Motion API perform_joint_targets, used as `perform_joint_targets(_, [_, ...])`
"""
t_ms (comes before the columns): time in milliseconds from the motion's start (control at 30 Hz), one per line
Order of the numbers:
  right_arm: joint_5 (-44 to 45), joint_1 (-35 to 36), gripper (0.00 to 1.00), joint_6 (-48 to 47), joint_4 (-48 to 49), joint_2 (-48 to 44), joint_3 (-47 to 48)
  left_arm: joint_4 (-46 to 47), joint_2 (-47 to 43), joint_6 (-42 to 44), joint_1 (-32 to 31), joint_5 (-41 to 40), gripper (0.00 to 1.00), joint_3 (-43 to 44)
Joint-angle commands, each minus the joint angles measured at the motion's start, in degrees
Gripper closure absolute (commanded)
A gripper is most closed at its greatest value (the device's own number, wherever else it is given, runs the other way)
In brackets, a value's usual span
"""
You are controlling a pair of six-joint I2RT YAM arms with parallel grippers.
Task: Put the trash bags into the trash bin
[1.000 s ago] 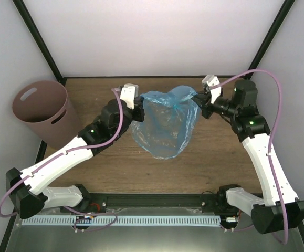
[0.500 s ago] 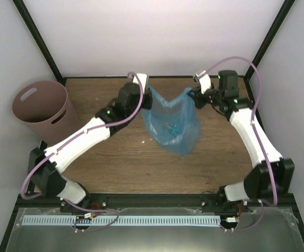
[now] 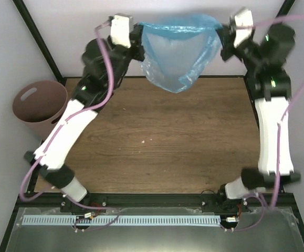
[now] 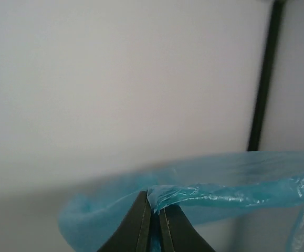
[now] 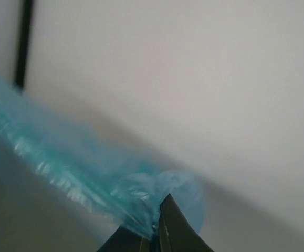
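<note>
Both arms have hoisted the bag [image 3: 175,58] above the surface's [image 3: 157,142] far edge, stretched between left end effector [image 3: 136,38] and right end effector [image 3: 222,39], each clamped on its rim. Bin [image 3: 39,107] stands off the left edge, nearer the left arm.

Bag [image 4: 230,181]: in the left wrist view, soft and out of focus; runs off the right and bottom edges. In the right wrist view, a smeared blue band running off the left edge.
Left tool [image 4: 153,215]: finger bases cut by the bottom edge.
Right tool [image 5: 153,231]: likewise; both fingers plainly in frame.
Top view: finger tips of both tools lost in the bag's rim.
Bin [image 3: 36,102]: lower right wall behind the left arm [image 3: 70,128].
Speck [image 3: 144,140] on counter [image 3: 194,152]: too small to identify.
</note>
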Motion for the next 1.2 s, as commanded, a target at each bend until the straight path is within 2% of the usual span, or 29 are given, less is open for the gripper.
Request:
perform_joint_targets(0, [-2.58, 0.58, 0.99, -3.22, 16.97, -21.15, -31.29, 10.51, -9.37, 4.52, -2.23, 4.02, 0.96, -15.16])
perform_joint_targets(67, [-0.50, 0.59, 0.99, -4.00, 20.63, -23.73, -43.93, 14.30, -11.93, 4.15, -2.38, 3.98, 0.96, -27.89])
perform_joint_targets(167, [-0.32, 0.58, 0.99, -5.01, 18.95, -23.41, -59.27, 18.80, -13.95, 0.28, -3.02, 4.25, 0.96, -52.01])
perform_joint_targets(267, [-7.93, 0.62, 0.99, -4.92, 15.34, -28.13, -70.88, 24.19, -19.61, -5.71, -6.92, 5.47, 0.96, -68.15])
perform_joint_targets(333, [-14.94, 0.65, 0.99, -7.00, 12.41, -34.16, -76.96, 25.43, -24.89, -6.05, -10.76, 3.31, 0.96, -73.50])
perform_joint_targets(467, [-24.71, 0.71, 0.99, -12.75, 2.28, -45.70, -78.73, 17.58, -31.67, -6.17, -16.73, 1.67, 0.96, -74.90])
perform_joint_targets(667, [-30.09, 0.67, 0.99, -17.76, -13.91, -50.77, -73.73, 11.18, -41.65, -11.52, -20.56, 4.07, 0.96, -77.01])
perform_joint_targets(767, [-27.46, 0.67, 0.99, -14.78, -10.76, -53.22, -71.87, 10.79, -45.55, -10.77, -21.14, 1.01, 0.96, -76.39])
perform_joint_targets(867, [-25.56, 0.67, 0.99, -12.36, -5.32, -52.10, -66.70, 12.97, -46.31, -5.30, -21.16, -1.88, 0.96, -72.84])
perform_joint_targets(1033, [-26.60, 0.67, 0.99, -7.09, 3.00, -40.85, -47.82, 19.79, -38.77, 12.22, -21.26, -7.05, 0.96, -57.07])
perform_joint_targets(1167, [-25.04, 0.60, 0.99, 2.70, 12.96, -29.37, -31.92, 34.90, -30.73, 27.89, -21.13, -11.34, 0.96, -48.38])
